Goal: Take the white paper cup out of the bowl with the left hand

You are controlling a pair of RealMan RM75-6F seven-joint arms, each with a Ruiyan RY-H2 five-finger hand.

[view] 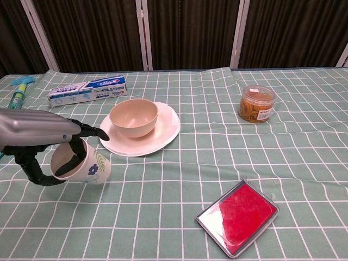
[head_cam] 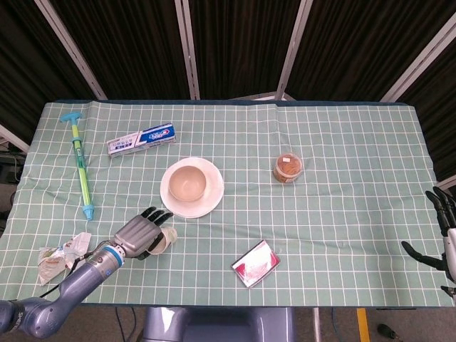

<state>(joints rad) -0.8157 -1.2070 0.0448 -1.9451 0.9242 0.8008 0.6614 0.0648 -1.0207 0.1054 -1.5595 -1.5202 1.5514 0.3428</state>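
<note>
The white paper cup [view: 92, 167], printed with a small blue flower, is tilted with its mouth toward my left hand, down by the cloth in front of and left of the plate. My left hand [view: 38, 133] grips its rim, with one finger inside and the thumb [view: 33, 169] below. In the head view the cup [head_cam: 162, 241] shows just past the left hand [head_cam: 139, 231]. The beige bowl [head_cam: 187, 182] stands empty on a white plate [head_cam: 206, 203]. My right hand [head_cam: 442, 235] is at the far right edge, fingers spread, holding nothing.
A toothpaste box [head_cam: 141, 138] and a green syringe-like tool [head_cam: 80, 167] lie at the back left. A crumpled wrapper [head_cam: 60, 253] sits by my left forearm. A jar of brown contents [head_cam: 289, 167] stands right of the plate, and a red flat tin [head_cam: 256, 263] lies near the front edge.
</note>
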